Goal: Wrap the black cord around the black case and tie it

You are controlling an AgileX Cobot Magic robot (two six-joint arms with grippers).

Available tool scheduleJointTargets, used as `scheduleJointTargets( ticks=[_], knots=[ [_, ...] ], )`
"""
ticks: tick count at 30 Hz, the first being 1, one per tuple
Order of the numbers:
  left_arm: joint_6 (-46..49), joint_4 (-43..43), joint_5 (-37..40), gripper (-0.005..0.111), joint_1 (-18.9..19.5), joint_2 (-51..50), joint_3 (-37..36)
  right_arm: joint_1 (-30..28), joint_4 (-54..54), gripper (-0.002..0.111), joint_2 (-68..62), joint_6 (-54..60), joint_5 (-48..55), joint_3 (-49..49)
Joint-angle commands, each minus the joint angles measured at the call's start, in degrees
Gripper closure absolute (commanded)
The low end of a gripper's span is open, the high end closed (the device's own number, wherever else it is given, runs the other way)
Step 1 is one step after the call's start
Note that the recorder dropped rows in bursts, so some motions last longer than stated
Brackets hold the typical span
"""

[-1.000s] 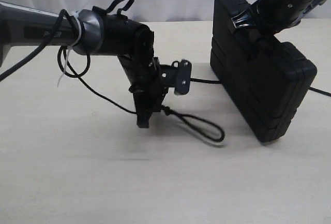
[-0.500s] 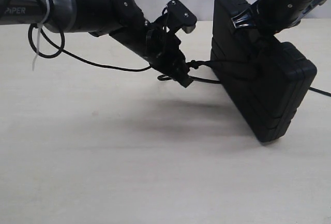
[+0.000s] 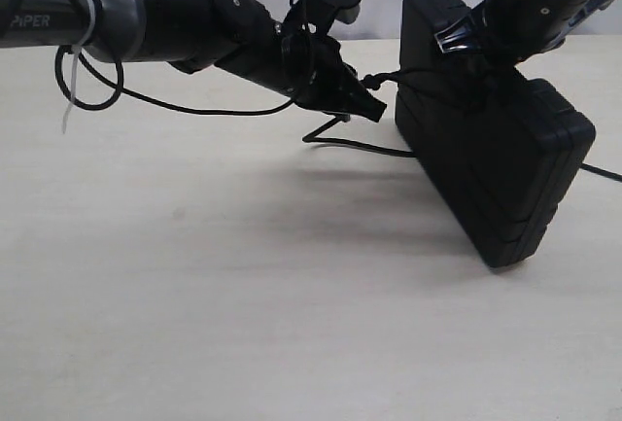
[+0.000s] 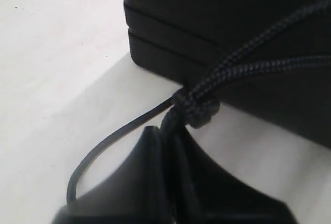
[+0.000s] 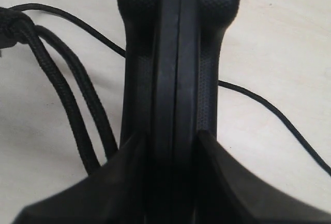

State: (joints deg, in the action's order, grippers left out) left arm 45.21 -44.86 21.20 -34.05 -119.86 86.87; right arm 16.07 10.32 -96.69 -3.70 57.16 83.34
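With the case [image 3: 496, 168] clamped at its edge by the right tool [image 5: 173, 144] and the cord [image 4: 248, 66] pinched by the left tool [image 4: 166, 133], wrapping is judged barely begun and tying left.

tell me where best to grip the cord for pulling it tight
Probably just behind the knot of the cord, coming from the open side away from the case: the bulge should stop slipping, and two strands run from it toward the case. The left gripper pinches there.
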Motion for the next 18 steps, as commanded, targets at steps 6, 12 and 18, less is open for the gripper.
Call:
scheduleJointTargets(
  ticks=[6,12,18],
  knots=[
    [-3.47,0.54,-3.91,0.107,0.07,0.37,0.21,-0.2,-0.35,0.079,0.44,0.47,-0.08,-0.22],
    [-16.22,14.66,-4.03,0.107,0.07,0.37,-0.7,-0.2,-0.35,0.079,0.44,0.47,-0.08,-0.22],
    [-21.69,18.03,-6.13,0.107,0.07,0.37,-0.98,-0.2,-0.35,0.079,0.44,0.71,-0.08,-0.22]
  ],
)
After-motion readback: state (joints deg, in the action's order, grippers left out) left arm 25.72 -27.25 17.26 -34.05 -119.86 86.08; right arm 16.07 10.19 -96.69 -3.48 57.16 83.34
